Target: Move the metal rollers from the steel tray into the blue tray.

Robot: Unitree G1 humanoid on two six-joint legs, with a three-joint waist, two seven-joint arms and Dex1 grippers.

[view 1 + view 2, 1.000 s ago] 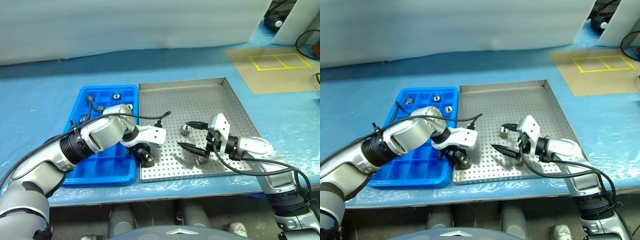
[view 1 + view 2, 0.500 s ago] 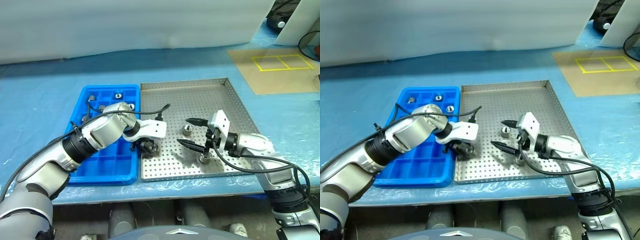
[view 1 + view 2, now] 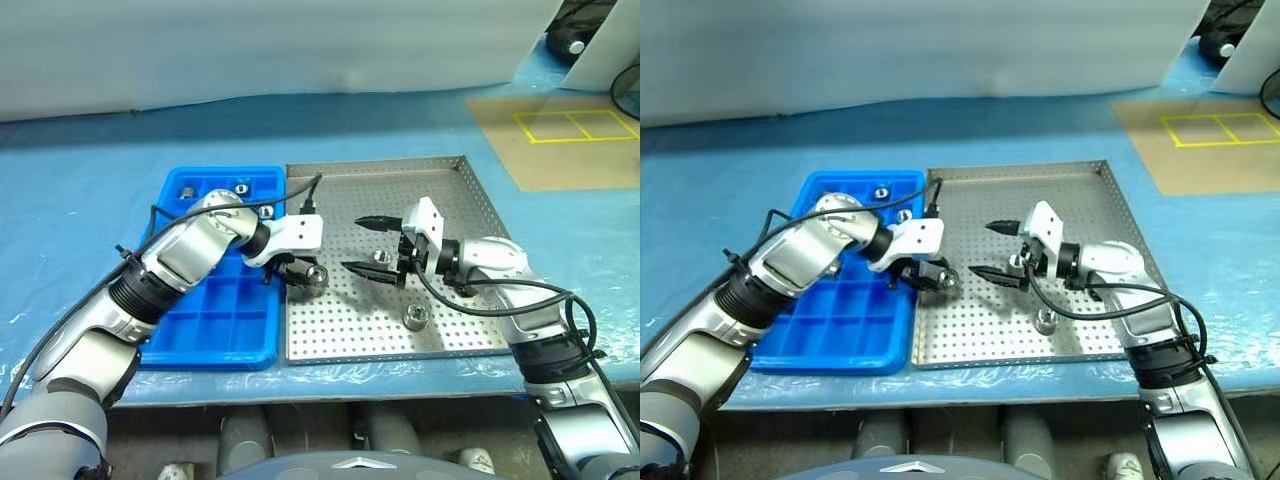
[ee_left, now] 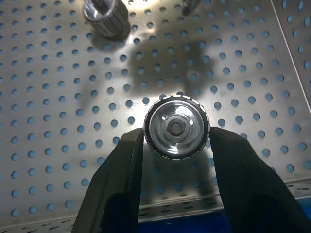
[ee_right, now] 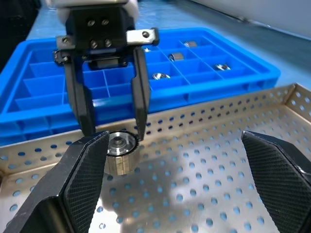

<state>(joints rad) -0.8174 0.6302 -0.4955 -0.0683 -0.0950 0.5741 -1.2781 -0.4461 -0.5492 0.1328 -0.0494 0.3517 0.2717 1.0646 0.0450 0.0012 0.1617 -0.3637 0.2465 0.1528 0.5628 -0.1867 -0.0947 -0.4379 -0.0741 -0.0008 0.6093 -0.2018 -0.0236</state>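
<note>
A blue-sheeted worktop (image 3: pixel 80 200) carries the steel tray (image 3: pixel 450 180) and blue tray (image 3: pixel 210 325). The left pincer (image 3: pixel 305 272) clamps a roller (image 4: pixel 177 125); the right pincer (image 3: pixel 365 245) gapes apart, hiding another roller.

A: Where do the trays sit?
B: The blue tray (image 3: pixel 215 320) lies left of the steel tray (image 3: pixel 455 215), edges touching.
A: And the rollers?
B: Several in the blue tray's far compartments (image 3: pixel 240 187); two (image 3: pixel 413 318) on the steel tray's floor.
</note>
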